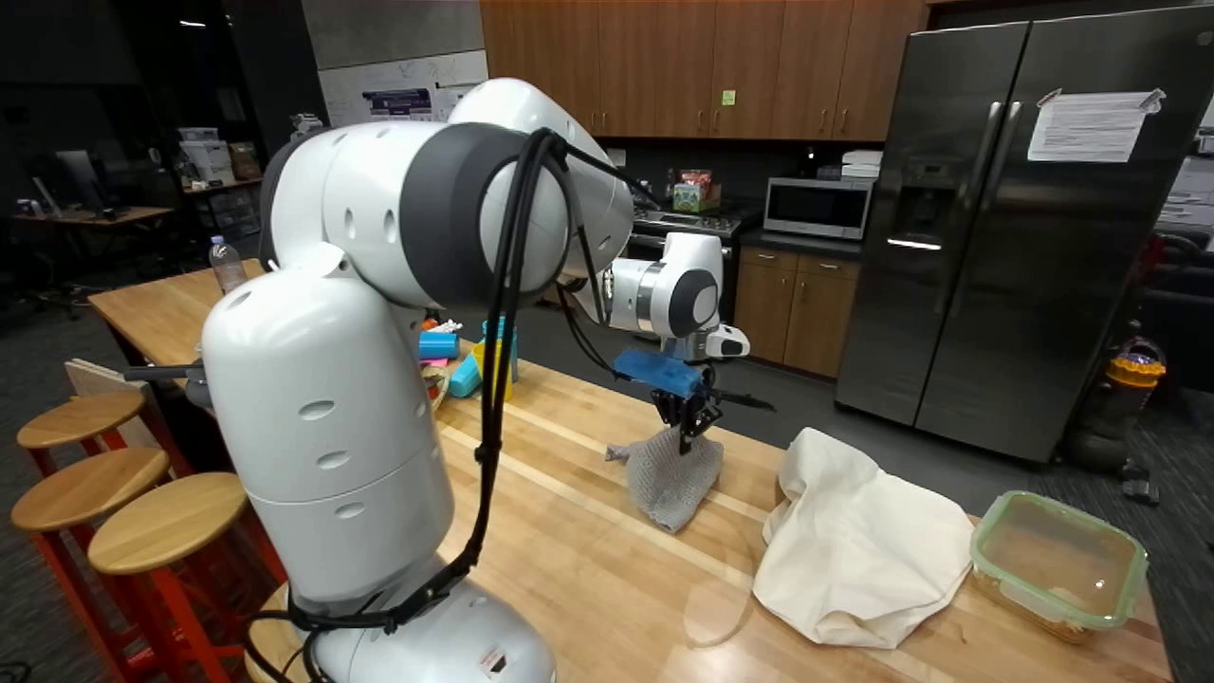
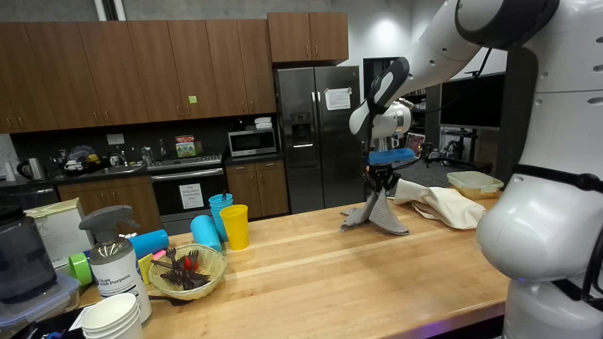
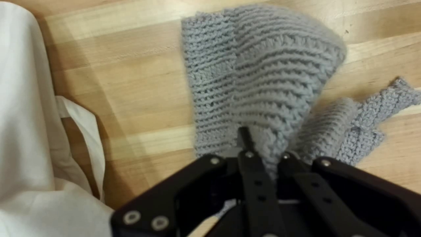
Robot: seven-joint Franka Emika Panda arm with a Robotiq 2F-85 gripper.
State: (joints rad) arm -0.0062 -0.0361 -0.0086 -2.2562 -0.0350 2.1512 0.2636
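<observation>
Here, one gripper (image 2: pixel 378 187) tight on one grey knit cloth (image 3: pixel 263 82), near one cream fabric heap (image 1: pixel 863 541).

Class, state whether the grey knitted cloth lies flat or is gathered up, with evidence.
Gathered up: the gripper pinches the cloth into a peak, its sides draping to the table.

Near left in an exterior view I see a spray bottle (image 2: pixel 118 271) and a wicker basket (image 2: pixel 215 263) of dark forks (image 2: pixel 186 278), with a yellow cup (image 2: pixel 235 227) beyond, beside stacked blue cups (image 2: pixel 218 208). Far back I make out a microwave (image 2: pixel 252 142) and a refrigerator (image 2: pixel 325 150). To the right, both exterior views give me a cream cloth (image 1: pixel 854 541) and a green-lidded container (image 1: pixel 1057 560).
</observation>
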